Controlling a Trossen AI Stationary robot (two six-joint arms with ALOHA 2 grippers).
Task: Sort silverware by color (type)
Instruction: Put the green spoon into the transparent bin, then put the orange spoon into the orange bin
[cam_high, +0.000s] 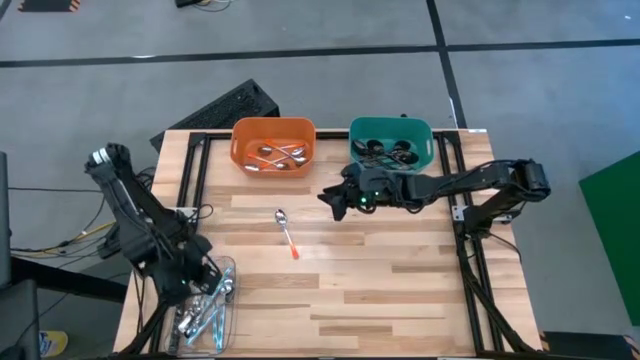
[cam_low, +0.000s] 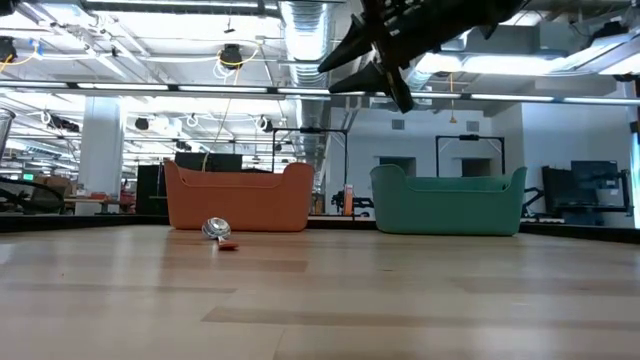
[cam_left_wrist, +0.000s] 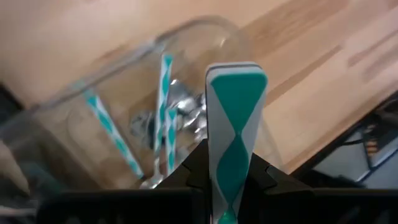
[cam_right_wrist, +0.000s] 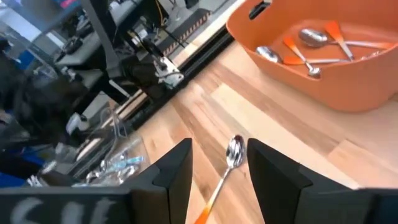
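An orange-handled spoon (cam_high: 287, 233) lies flat on the table's middle, bowl toward the far edge; it also shows in the low view (cam_low: 216, 231) and the right wrist view (cam_right_wrist: 227, 163). My right gripper (cam_high: 335, 200) (cam_low: 375, 70) (cam_right_wrist: 217, 180) hangs open, high above the table, just right of that spoon. My left gripper (cam_high: 203, 283) is at the near left, over a clear container (cam_high: 230, 300) (cam_left_wrist: 186, 31) of spoons with teal-and-white striped handles (cam_left_wrist: 163, 106). It is shut on one such spoon. My left gripper holds a teal-and-white striped spoon handle (cam_left_wrist: 236, 137) pinched between its two dark fingers (cam_left_wrist: 198, 169). The handle runs along the fingers, and its free end (cam_left_wrist: 236, 67) sticks out past them over the clear container. The bowl end is hidden behind the gripper.
At the far edge stand an orange bin (cam_high: 273, 128) (cam_low: 240, 200) (cam_right_wrist: 298, 81) holding orange-handled spoons and a teal bin (cam_high: 390, 126) (cam_low: 450, 205) holding dark spoons. Black frame rails (cam_high: 190, 175) run along the table's left and right sides. Bare wood lies across the middle and near side.
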